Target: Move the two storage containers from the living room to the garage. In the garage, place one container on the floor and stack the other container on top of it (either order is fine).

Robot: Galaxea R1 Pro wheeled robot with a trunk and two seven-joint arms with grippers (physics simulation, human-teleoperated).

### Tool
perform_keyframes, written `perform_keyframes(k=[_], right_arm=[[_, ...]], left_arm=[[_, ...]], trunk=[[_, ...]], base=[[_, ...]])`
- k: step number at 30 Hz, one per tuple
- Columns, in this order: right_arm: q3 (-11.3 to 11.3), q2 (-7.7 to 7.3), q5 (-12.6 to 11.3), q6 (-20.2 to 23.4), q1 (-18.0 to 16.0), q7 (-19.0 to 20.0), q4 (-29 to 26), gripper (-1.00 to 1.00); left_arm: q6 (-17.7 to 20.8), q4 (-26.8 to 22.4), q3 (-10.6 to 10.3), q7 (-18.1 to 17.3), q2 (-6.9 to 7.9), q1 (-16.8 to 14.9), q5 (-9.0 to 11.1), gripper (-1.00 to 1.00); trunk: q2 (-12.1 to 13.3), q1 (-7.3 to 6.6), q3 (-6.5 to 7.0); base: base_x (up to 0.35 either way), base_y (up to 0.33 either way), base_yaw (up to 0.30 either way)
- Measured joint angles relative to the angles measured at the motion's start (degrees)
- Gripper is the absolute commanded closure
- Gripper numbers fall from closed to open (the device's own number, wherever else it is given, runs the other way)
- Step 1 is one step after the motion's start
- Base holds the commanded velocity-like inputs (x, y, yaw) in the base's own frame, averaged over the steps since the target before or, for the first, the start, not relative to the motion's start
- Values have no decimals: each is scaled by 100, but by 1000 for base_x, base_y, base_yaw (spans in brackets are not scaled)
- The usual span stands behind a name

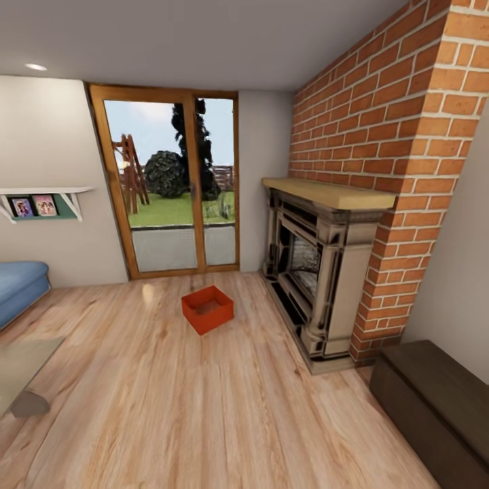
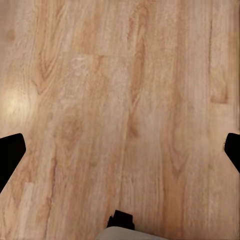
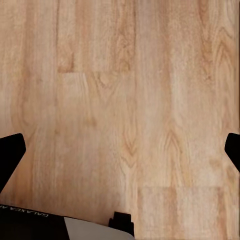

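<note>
**Still in living room, one container sighted**

Orange-red storage container (image 1: 207,309) sits on the wood plank floor (image 1: 204,407), near the glass door (image 1: 170,183) and fireplace (image 1: 319,272), well apart from both arms. Left gripper (image 2: 120,150) and right gripper (image 3: 120,150) hang over bare planks, jaws wide, empty, presumably ready for pickup.

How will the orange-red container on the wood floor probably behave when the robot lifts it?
The storage container looks empty and thin-walled, so probably light, and its walls may flex. It sits flat and low, so it should slide rather than roll or tip.
</note>
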Motion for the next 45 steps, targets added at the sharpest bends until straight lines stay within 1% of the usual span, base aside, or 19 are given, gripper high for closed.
perform_keyframes(k=[8, 45], right_arm=[[0, -1, 0, -5, -1, -1, 1, -100], [0, 0, 2, 1, -1, -1, 1, -100]], left_arm=[[-1, -4, -1, 0, -2, 0, 6, -100], [-1, -2, -2, 5, 14, 1, 7, -100]], trunk=[[0, 0, 0], [0, 0, 0]], base=[[318, -165, 104], [318, -162, 257]])
